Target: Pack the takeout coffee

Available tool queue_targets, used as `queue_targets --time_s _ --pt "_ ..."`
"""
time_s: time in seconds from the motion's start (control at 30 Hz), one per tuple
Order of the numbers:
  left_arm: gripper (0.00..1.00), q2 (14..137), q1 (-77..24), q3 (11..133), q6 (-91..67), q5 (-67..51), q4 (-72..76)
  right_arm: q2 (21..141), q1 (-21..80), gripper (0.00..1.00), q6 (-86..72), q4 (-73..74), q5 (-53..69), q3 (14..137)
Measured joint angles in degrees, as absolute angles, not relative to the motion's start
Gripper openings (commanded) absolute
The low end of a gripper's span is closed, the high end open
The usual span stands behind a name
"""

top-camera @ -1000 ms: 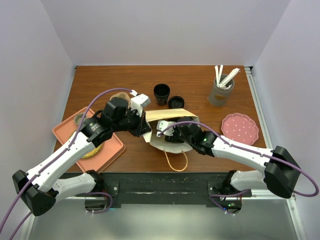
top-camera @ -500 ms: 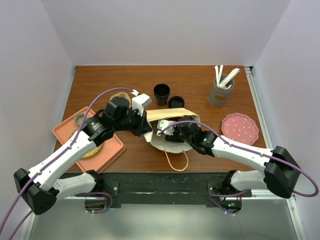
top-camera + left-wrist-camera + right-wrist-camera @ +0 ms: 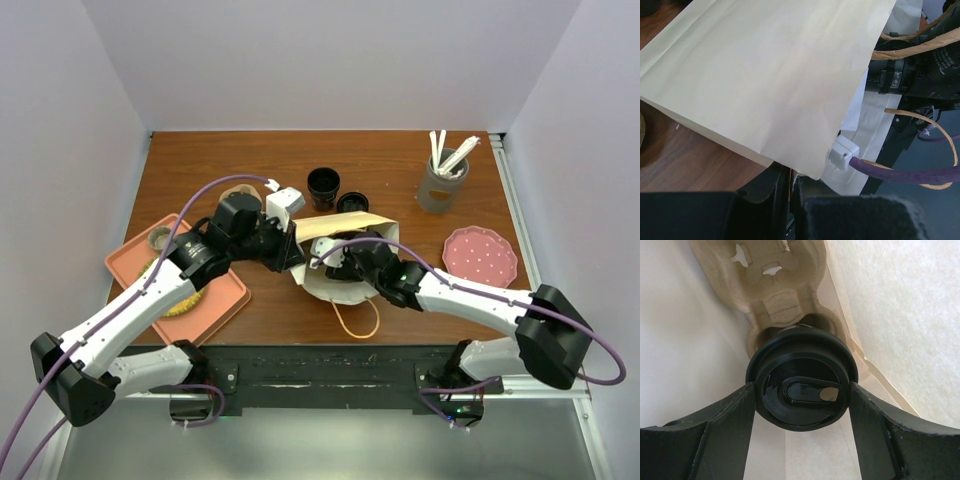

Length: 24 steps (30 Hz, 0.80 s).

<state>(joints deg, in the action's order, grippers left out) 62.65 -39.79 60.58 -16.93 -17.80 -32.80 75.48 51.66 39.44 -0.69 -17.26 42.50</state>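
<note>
The coffee [image 3: 800, 365] is deep inside the paper bag [image 3: 345, 225], which lies on its side at the middle of the table with its mouth towards 6 o'clock. The right gripper [image 3: 801, 405] reaches in through that mouth. It clasps the cup at its lid, one finger at 9 o'clock of the rim and one at 3 o'clock. The cup's base is at a well of the pulp carrier [image 3: 775, 285] at the back of the bag; whether it is fully seated I cannot tell. The left gripper [image 3: 791, 187] is at the bag's 9 o'clock edge, its jaws nearly together and the paper's corner right at them. I cannot tell whether it pinches the paper or is free of it.

To do this step well, I would press the cup straight along its own axis until it sits snug in the well. Then I would part the fingers only slightly and draw straight back towards the mouth, so the lid is not pulled off and the paper does not snag.

Counted:
- **In the bag:** one lidded coffee, one bag, one carrier.
- **Near the bag:** one open cup [image 3: 323, 187] at 12 o'clock of the bag, and one loose lid [image 3: 352, 204] just beside that cup.
- **Further out:** one tray [image 3: 225, 300] at 9 o'clock, one pink plate [image 3: 480, 256] at 3 o'clock, and one holder [image 3: 440, 185] at 1 o'clock. Its white utensils are too bunched to count.
</note>
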Motion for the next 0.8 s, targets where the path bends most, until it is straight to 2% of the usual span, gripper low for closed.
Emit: queue_targets --time_s 0.23,0.4,0.5,0.6,0.63,0.8 --pt "0.13 63.0 -39.8 61.0 -16.9 -17.8 -33.5 76.7 51.5 0.63 39.4 -2.5 -17.5 42.5" --pt "0.14 63.2 -39.8 61.1 -16.9 -17.8 -33.7 77.9 51.4 0.65 39.4 -4.2 -17.5 42.5" --pt "0.16 63.2 -39.8 61.1 -16.9 -17.8 -33.9 78.3 51.4 0.74 39.4 -4.9 -17.6 42.5" --pt "0.18 63.2 -39.8 61.2 -16.9 -17.8 -34.1 78.5 51.4 0.88 39.4 -5.3 -17.8 42.5" --pt "0.19 63.2 -39.8 61.3 -17.0 -18.0 -34.1 78.6 51.4 0.97 39.0 -5.1 -17.6 42.5" --pt "0.21 63.2 -39.8 61.6 -17.2 -18.4 -34.0 79.5 51.4 0.97 38.6 -4.7 -17.5 42.5"
